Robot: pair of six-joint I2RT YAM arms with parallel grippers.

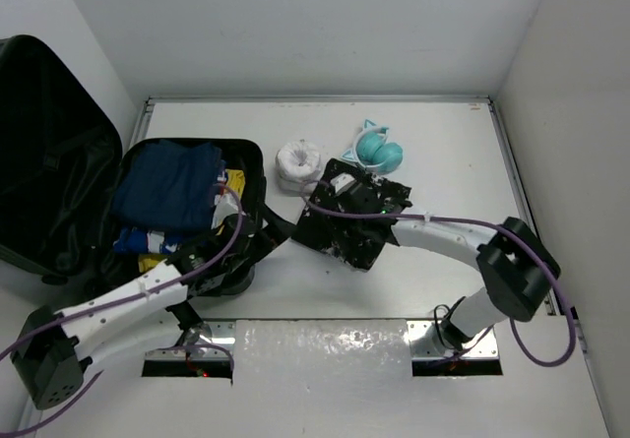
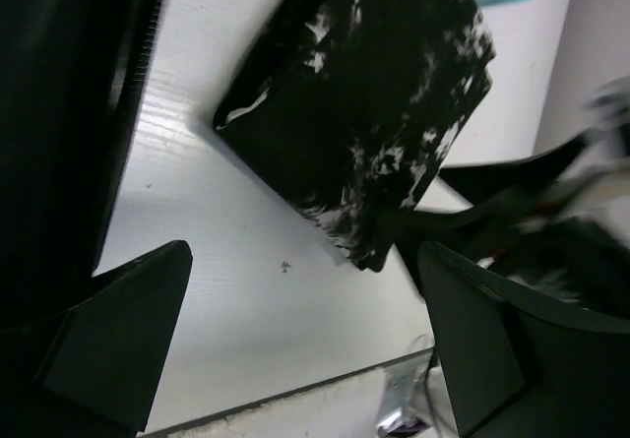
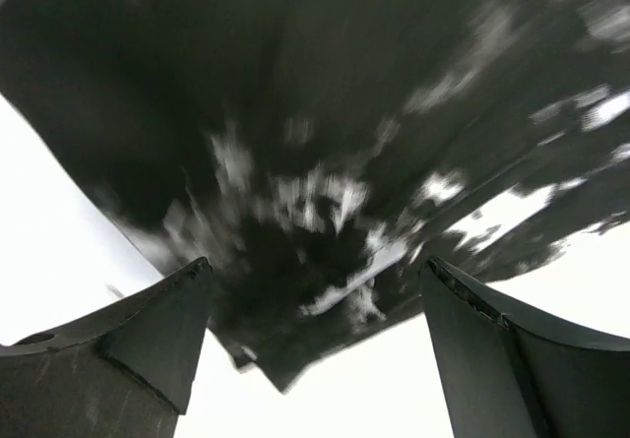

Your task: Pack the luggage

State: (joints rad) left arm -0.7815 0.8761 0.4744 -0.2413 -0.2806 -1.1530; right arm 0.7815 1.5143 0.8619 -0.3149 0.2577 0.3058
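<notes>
Closest to the lens, the right gripper [image 3: 315,266] has its jaws spread wide with nothing pinched. A black-and-white cloth [image 1: 333,233] lies just beyond the tips, blurred. The left gripper [image 2: 303,256] is likewise wide apart and empty, hanging over bare table [image 1: 443,143] by the near right corner of the luggage [image 1: 54,153]. That case lies open at nine o'clock of the table, lid tipped up to the left. Its lower half already holds a folded blue garment [image 1: 167,182] and smaller yellow and white pieces I cannot identify. Outside it lie the cloth at the centre, a white roll [image 1: 298,162] at its eleven o'clock and teal headphones [image 1: 377,150] at its one o'clock. Packing looks partly done: three things to go in, then probably the lid to shut.
</notes>
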